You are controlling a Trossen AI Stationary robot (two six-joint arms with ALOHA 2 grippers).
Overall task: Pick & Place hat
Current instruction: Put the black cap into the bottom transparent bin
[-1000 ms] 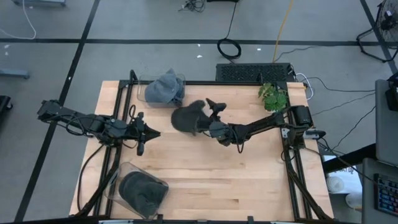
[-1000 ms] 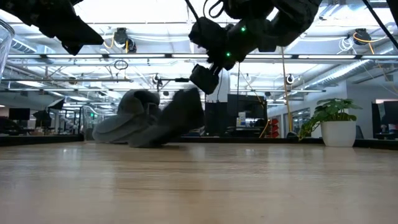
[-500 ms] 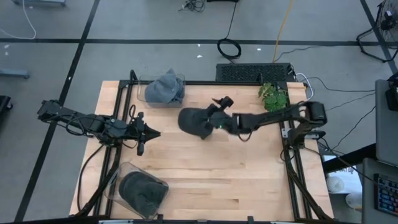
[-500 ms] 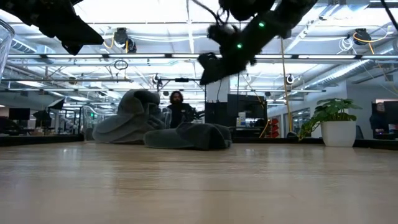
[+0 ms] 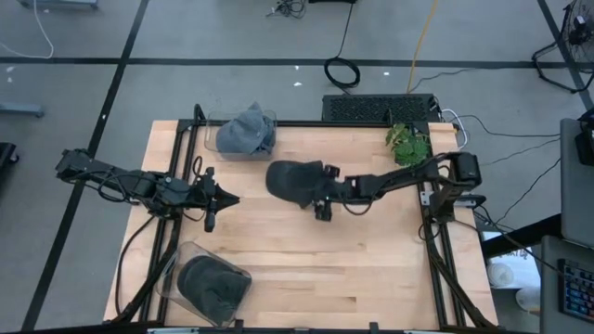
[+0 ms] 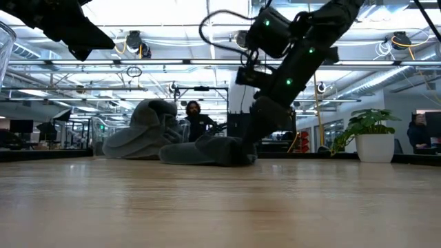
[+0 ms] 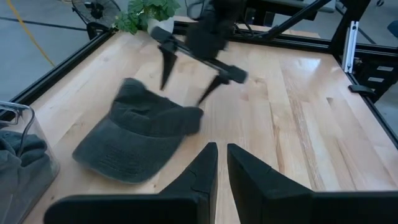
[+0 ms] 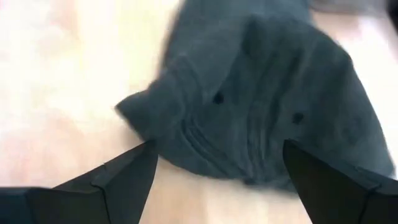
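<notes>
While my right gripper (image 5: 322, 192) hangs spread over the hat (image 5: 295, 182) on the wooden table (image 5: 371, 260), a person (image 6: 196, 118) stands beyond.

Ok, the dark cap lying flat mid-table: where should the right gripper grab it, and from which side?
Probably the cap's edge facing the right gripper, coming down from above. The cap lies flat and limp on the table, so only a rim or fold gives the open fingers something to pinch. They already straddle that edge in the right wrist view.
</notes>
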